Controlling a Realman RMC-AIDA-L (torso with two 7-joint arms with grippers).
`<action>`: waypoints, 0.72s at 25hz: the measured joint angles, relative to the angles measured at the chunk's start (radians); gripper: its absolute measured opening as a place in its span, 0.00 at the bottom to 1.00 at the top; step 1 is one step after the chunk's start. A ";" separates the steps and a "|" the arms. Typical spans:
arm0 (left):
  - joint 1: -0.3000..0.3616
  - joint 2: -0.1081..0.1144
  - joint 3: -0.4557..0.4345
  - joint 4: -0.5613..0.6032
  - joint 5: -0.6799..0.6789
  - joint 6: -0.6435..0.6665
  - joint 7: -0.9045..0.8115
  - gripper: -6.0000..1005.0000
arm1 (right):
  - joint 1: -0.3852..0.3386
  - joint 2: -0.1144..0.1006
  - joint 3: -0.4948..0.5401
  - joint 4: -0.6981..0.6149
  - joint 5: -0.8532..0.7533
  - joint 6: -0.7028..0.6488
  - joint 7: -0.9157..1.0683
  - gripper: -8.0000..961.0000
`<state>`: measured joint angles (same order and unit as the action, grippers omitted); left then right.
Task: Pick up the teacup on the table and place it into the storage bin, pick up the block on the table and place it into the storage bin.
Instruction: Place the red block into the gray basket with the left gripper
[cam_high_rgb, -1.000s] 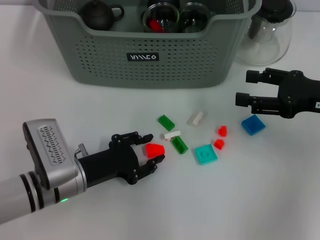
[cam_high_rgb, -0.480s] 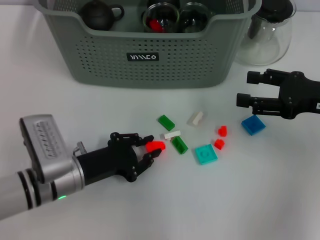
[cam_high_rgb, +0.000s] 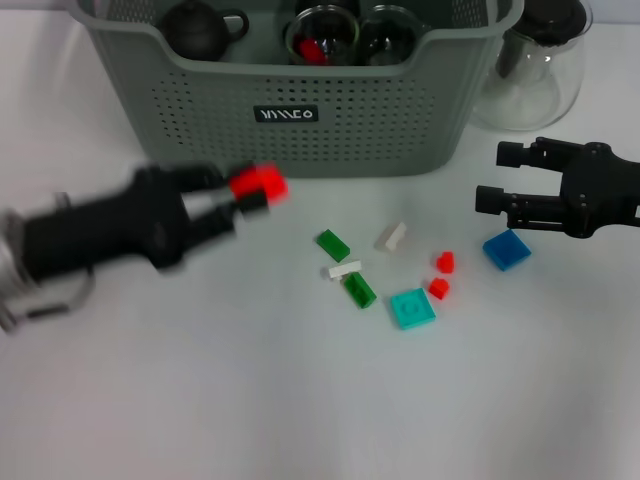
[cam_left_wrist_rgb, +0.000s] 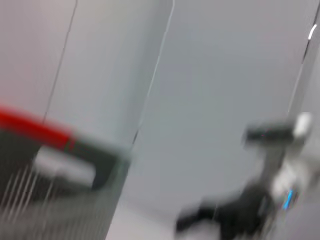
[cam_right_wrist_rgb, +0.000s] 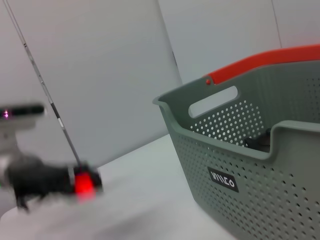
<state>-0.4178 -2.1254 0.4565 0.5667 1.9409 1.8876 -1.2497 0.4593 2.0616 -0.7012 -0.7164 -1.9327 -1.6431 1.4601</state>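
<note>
Head view: the left gripper (cam_high_rgb: 243, 197) is clenched on a red block (cam_high_rgb: 259, 182), held above the white table (cam_high_rgb: 300, 400) at about 7 o'clock from the storage bin (cam_high_rgb: 300, 90). The right gripper (cam_high_rgb: 492, 178), fingers spread and empty, hovers at 3 o'clock above a blue block (cam_high_rgb: 507, 249). Glass cups already sit in the bin; several glossy plastic bricks remain scattered, so the block stage looks unfinished.

Left wrist view: too smeared to read.

Right wrist view: the bin's perforated, matte grey-green plastic wall, with the red block at 8 o'clock.
</note>
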 joint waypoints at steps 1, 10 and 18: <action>-0.022 0.006 -0.024 0.035 -0.022 0.039 -0.091 0.31 | 0.000 0.000 -0.001 0.000 0.000 0.000 0.000 0.89; -0.321 0.095 0.052 0.351 -0.069 -0.167 -0.748 0.35 | -0.002 0.001 -0.005 0.002 0.000 0.000 -0.006 0.89; -0.536 0.138 0.488 0.323 0.249 -0.691 -1.036 0.39 | -0.001 0.005 -0.005 0.002 -0.001 0.009 -0.006 0.89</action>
<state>-0.9543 -1.9877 0.9450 0.8894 2.1895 1.1969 -2.2862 0.4584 2.0666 -0.7065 -0.7146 -1.9337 -1.6338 1.4542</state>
